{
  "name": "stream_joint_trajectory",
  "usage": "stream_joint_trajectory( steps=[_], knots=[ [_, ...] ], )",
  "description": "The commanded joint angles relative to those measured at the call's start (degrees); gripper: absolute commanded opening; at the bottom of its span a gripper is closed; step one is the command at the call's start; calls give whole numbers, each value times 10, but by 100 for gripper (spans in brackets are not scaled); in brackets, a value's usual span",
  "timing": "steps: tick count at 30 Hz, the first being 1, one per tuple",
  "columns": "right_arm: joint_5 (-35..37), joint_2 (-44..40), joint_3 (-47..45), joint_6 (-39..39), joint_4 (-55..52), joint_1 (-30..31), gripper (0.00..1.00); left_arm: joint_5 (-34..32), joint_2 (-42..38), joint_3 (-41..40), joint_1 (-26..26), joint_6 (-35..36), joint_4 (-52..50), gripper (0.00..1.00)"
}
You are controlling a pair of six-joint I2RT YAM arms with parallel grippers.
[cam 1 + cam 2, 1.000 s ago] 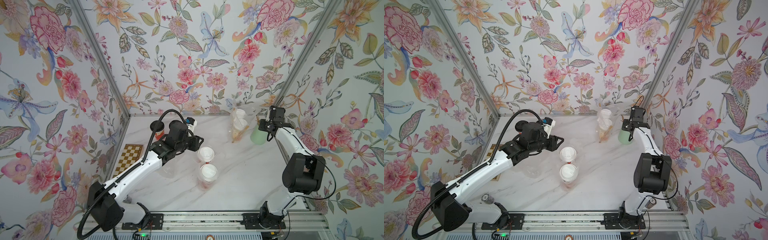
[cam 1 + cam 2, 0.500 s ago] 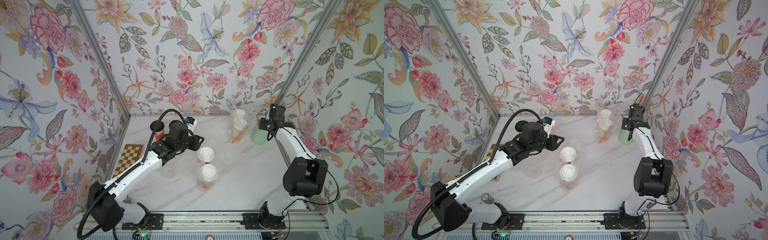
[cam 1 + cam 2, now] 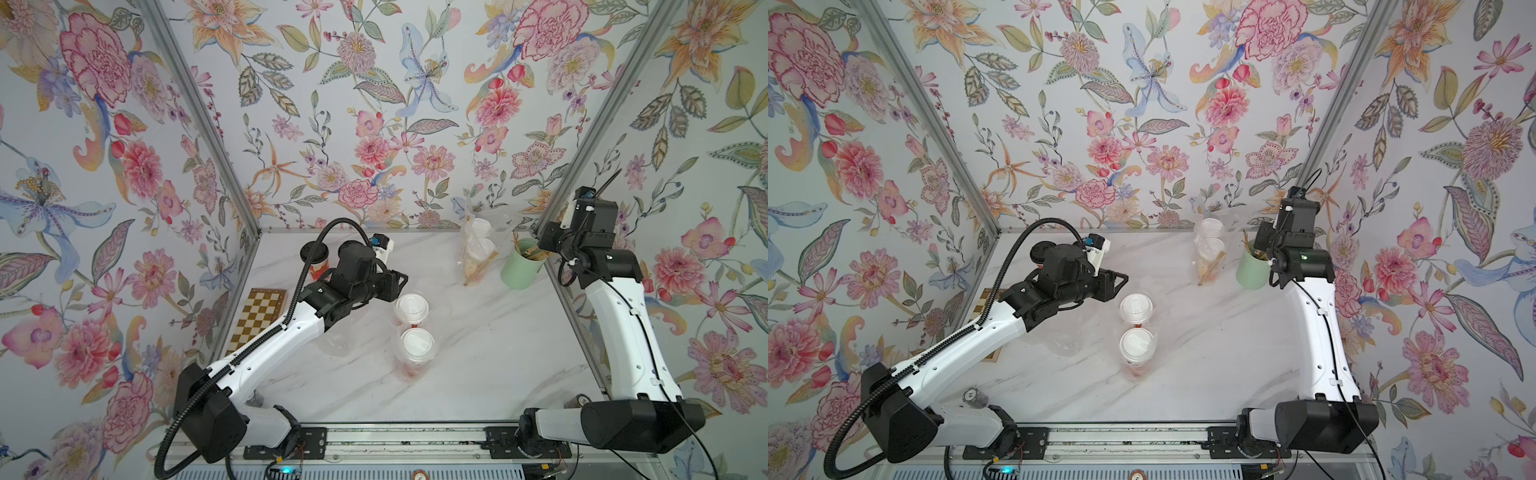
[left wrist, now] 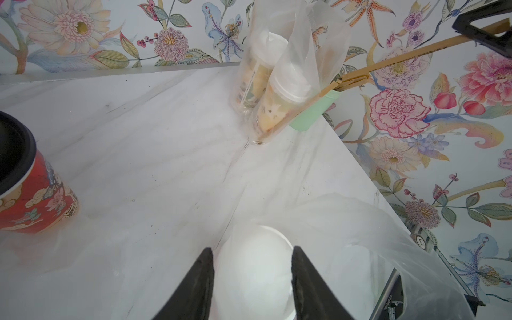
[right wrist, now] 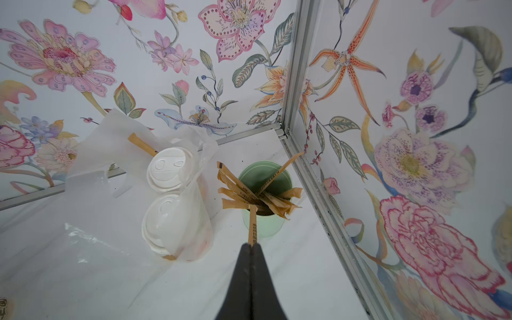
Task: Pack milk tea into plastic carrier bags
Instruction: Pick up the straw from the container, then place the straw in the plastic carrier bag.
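— Logging the changes first. Item one: right gripper [image 5: 252, 246]. Its jaws, a shade apart a second ago, are now pressed tight on one brown paper-wrapped straw [image 5: 253, 230]. The straw's far end is still in the mint-green cup [image 5: 270, 225], right of centre in both top views. That arm's elbow has sunk toward the lower right corner.

— Meaning?

— My reading: straw picked, due for a bag. The rear bag [image 5: 91, 155], upper middle, already holds the rear pair of cups [image 5: 167, 169] and a stick, so that lot looks done.

— Item two?

— Left gripper [image 4: 251, 247], centre frame, has hardly moved. Its jaws are about half spread, straddling the white lid of the upper middle cup [image 3: 411, 308]. Whether they press it, I cannot tell through the film. The lower middle cup [image 3: 417, 344] stands just beside it, toward the bottom of the frame. The middle bag [image 4: 388, 249] appears to wrap both.

— Unpacked stock?

— Two black-lidded cups, left of centre, bare on the marble table [image 3: 478, 374]. A slack third bag [image 3: 338, 343] lies under the left forearm.

— Gaps?

— Sixth cup: only partly visible, behind that arm's gripper. Middle bag's handles: too blurred to place. Straw's lower end: lost among the other sticks.
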Motion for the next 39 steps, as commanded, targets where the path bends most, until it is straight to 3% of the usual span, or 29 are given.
stream_joint_trajectory(
  steps=[1,13,18,24,29,36,39],
  knots=[
    [-20,-35,29,18,-60,18,0,-15,12,16,8,21,-12,49],
    [-165,-91,120,64,-134,144,0,-24,51,56,8,59,-58,52],
    [-244,-86,150,88,-133,202,0,-75,53,75,8,65,-90,49],
    [-287,-72,156,95,-140,253,0,-95,41,83,8,62,-104,47],
    [-277,-54,154,80,-165,296,0,-93,37,85,8,59,-102,38],
    [-233,-24,151,73,-173,340,0,-86,37,91,9,54,-94,15],
    [-216,-7,158,67,-182,354,0,-73,35,94,8,50,-87,16]
  ],
)
